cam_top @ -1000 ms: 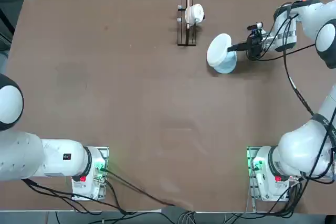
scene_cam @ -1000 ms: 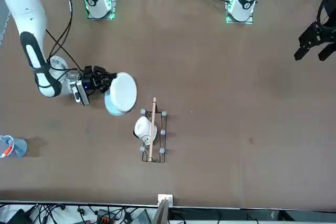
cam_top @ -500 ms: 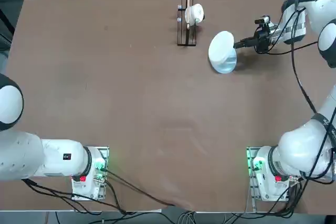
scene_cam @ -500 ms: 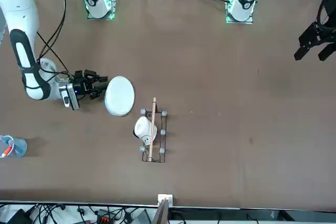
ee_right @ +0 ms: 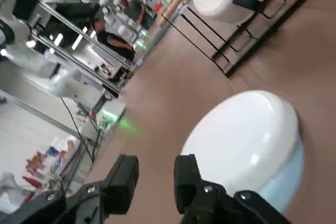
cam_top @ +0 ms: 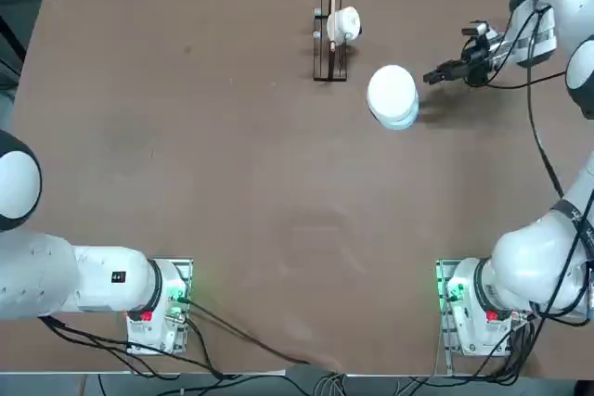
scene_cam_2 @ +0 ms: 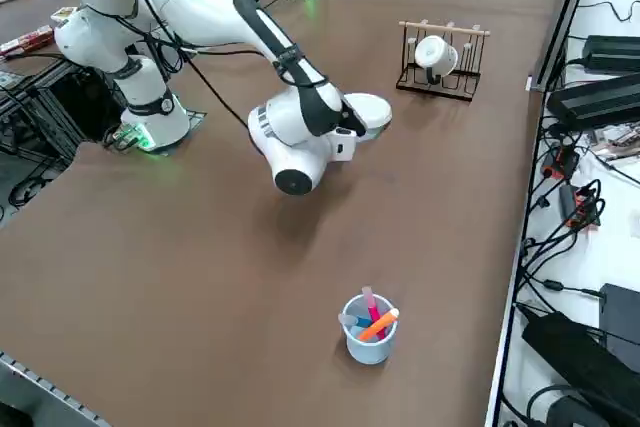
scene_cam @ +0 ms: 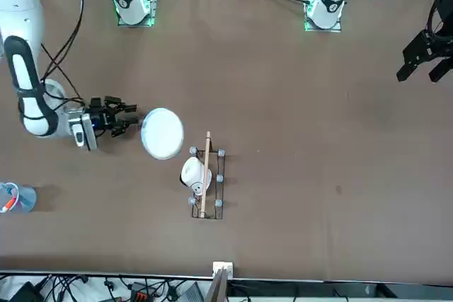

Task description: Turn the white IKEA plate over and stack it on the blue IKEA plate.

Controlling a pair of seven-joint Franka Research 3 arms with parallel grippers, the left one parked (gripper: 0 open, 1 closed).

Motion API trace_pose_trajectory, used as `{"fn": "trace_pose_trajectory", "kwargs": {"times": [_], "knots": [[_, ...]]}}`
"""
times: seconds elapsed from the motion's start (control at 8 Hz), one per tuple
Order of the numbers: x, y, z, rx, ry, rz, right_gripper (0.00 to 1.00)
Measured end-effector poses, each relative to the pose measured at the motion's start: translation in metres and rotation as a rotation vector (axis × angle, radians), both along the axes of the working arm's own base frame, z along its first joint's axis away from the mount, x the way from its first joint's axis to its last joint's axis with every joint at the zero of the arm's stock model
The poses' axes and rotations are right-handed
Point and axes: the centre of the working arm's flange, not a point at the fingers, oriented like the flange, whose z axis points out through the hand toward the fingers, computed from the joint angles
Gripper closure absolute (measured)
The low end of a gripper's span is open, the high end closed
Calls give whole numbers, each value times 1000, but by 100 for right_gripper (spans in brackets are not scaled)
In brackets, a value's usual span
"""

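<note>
The white IKEA plate [cam_top: 392, 89] lies upside down on the blue IKEA plate [cam_top: 402, 121], whose pale rim peeks out beneath it. In the wrist view the white IKEA plate [ee_right: 247, 135] domes over the blue IKEA plate [ee_right: 287, 181]. My right gripper [cam_top: 430, 76] hovers low, just to the robot's right of the stack, clear of it. Its fingers [ee_right: 125, 174] stand apart with nothing between them, so the gripper [ee_right: 156, 176] is open. From the front, the gripper [scene_cam: 134, 119] points at the white IKEA plate [scene_cam: 162, 132] across a small gap.
A black wire rack [cam_top: 329, 51] holding a white handled cup [cam_top: 345, 23] stands just beyond the stack at the far edge. A clear bluish cup of coloured pens [scene_cam_2: 368, 332] sits near the table's right side.
The white plate went from tilted in my gripper to lying flat, face down, on the blue plate. My gripper let go, opened and drew back to the robot's right.
</note>
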Motion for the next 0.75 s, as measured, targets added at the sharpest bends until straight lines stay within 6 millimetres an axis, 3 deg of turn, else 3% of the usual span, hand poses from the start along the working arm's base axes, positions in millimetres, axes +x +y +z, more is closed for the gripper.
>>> {"fn": "trace_pose_trajectory", "kwargs": {"times": [0.12, 0.38, 0.5, 0.75], "knots": [[8, -23, 10, -46, -27, 9, 42], [26, -62, 38, -146, -61, 27, 4], [37, -70, 57, -198, -57, 42, 0], [59, -69, 109, -327, -8, 53, 0]]}}
